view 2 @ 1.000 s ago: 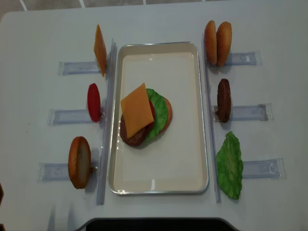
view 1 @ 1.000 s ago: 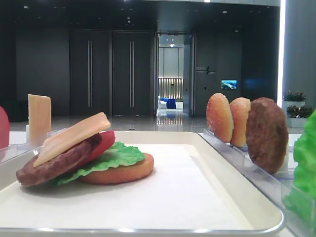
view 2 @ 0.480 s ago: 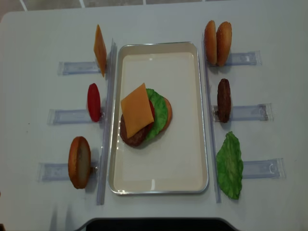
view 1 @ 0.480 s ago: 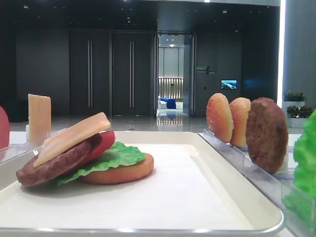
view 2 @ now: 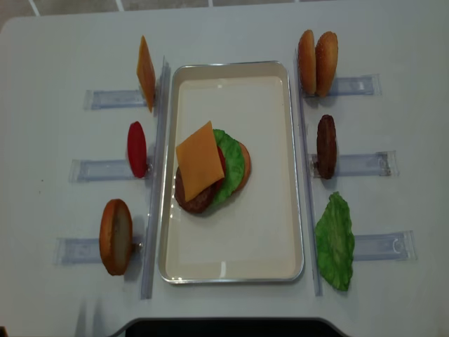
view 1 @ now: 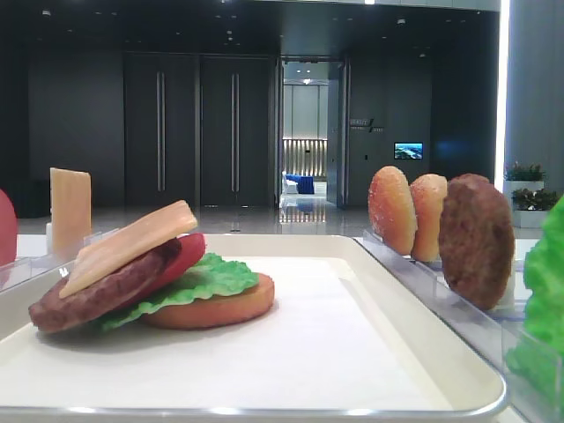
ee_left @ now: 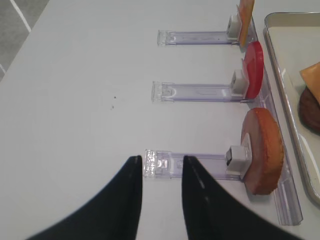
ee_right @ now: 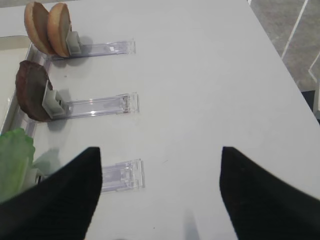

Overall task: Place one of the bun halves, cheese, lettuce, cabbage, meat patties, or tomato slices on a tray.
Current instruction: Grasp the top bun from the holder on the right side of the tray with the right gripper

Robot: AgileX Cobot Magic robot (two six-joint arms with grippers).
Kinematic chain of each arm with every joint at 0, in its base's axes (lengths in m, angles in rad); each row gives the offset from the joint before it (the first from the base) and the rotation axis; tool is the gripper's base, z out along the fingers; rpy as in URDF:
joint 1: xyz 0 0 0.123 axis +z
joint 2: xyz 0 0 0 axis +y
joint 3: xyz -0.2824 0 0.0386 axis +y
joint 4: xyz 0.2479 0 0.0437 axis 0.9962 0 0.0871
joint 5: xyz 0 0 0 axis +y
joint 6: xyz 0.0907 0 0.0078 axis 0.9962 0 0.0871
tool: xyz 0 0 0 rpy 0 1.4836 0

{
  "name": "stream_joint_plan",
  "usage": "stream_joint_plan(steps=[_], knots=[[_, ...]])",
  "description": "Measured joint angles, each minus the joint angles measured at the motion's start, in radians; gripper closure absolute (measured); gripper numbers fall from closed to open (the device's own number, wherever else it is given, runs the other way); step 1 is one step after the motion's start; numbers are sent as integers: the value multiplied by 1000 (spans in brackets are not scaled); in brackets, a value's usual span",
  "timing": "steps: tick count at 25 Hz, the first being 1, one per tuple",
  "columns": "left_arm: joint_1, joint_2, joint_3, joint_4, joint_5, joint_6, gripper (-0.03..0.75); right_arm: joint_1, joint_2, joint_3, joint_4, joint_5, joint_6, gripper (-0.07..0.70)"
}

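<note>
The cream tray point(view 2: 231, 270) holds a stack: an orange bun half point(view 2: 244, 167), lettuce point(view 2: 231, 165), a tomato slice, a meat patty point(view 2: 193, 199) and cheese point(view 2: 200, 160) on top. Left of the tray, cheese point(view 2: 145, 72), a tomato slice point(view 2: 137, 149) and a bun half point(view 2: 116, 236) stand on edge. To its right stand two bun halves point(view 2: 316, 63), a patty point(view 2: 325, 145) and lettuce point(view 2: 335, 242). My left gripper point(ee_left: 161, 159) hovers over a rack's outer end, its jaws narrowly apart and empty. My right gripper point(ee_right: 160, 150) is wide open over bare table.
Clear slotted racks point(view 2: 382, 246) lie along both sides of the tray and hold the upright pieces. Long clear strips point(view 2: 156, 175) run beside the tray's edges. The white table's right edge point(ee_right: 280, 60) drops to a tiled floor.
A dark sliver at the lower left edge of the overhead view has slipped out of frame. The tray, the stack and the racked pieces have not moved.
</note>
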Motion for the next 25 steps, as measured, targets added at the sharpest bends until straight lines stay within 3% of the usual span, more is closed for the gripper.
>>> stream_joint_plan(steps=[9, 15, 20, 25], knots=[[0, 0, 0, 0, 0, 0, 504, 0, 72, -8, -11, -13, 24, 188], [0, 0, 0, 0, 0, 0, 504, 0, 548, -110, -23, -116, 24, 195], [0, 0, 0, 0, 0, 0, 504, 0, 968, -279, -23, -132, 5, 196], [0, 0, 0, 0, 0, 0, 504, 0, 1218, -455, -21, -146, -19, 197]])
